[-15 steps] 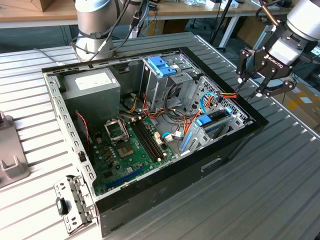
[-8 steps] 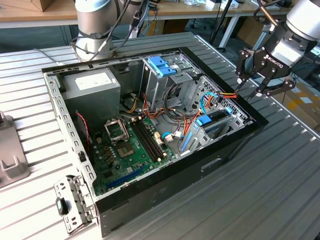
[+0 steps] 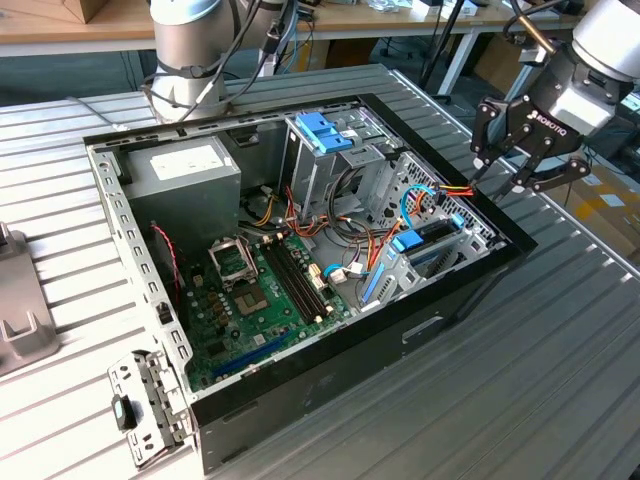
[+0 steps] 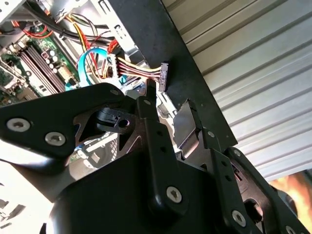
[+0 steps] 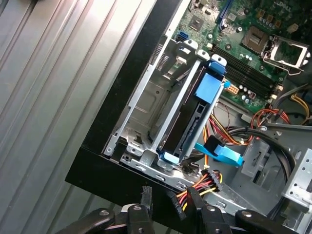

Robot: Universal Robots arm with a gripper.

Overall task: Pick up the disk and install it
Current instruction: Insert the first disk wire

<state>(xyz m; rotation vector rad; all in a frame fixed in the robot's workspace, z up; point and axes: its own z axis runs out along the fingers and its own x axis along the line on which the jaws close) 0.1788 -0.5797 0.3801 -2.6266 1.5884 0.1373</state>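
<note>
The disk (image 5: 191,124), a dark flat drive in a light blue carrier, sits on edge inside the metal drive cage (image 5: 146,105) at the case's corner. In the exterior view the disk (image 3: 432,238) lies in that cage at the case's right end. My gripper (image 3: 497,175) hovers over the case's right rim, just past the disk. Its fingers stand apart with nothing gripped, as both wrist views show (image 4: 167,105) (image 5: 169,195). A black power connector (image 4: 164,77) on red, yellow and black wires hangs just beyond the fingertips (image 4: 147,97).
The open computer case (image 3: 455,300) lies on a ribbed metal table (image 3: 560,380), with the motherboard (image 3: 255,290) and power supply (image 3: 185,170) inside. A darker blue latch piece (image 3: 325,130) tops a tall grey cage. Loose cables (image 3: 345,245) crowd the middle. A bracket (image 3: 145,405) lies at the front left corner.
</note>
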